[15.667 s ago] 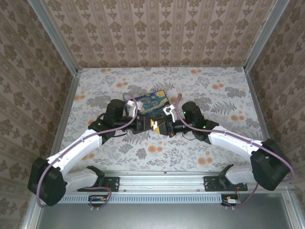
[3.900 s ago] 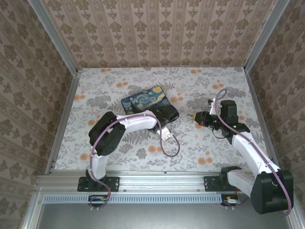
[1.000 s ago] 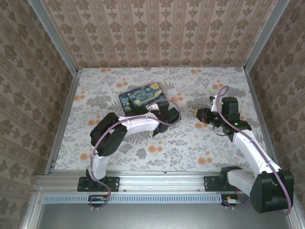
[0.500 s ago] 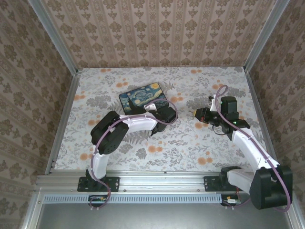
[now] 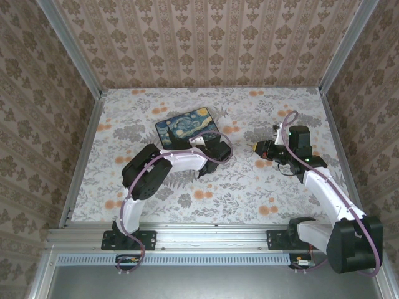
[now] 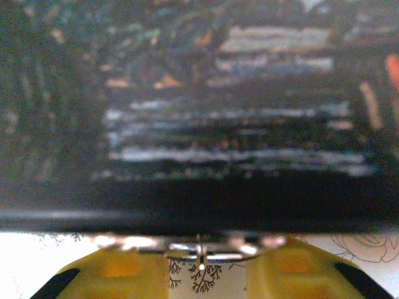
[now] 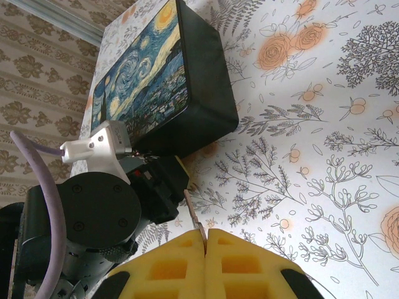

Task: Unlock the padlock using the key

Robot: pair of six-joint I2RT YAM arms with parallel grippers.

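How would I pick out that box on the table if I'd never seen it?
On the flowered table, look left of centre toward the back wall, just beyond the left gripper. The box lies flat there: a dark rectangle whose top bears a swirling blue-and-yellow night-sky painting, unlike the pale table around it.

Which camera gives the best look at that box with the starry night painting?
The right wrist view: the box is sharp, with painted lid and dark side. Top external shows it small from above; left wrist, a close blur.
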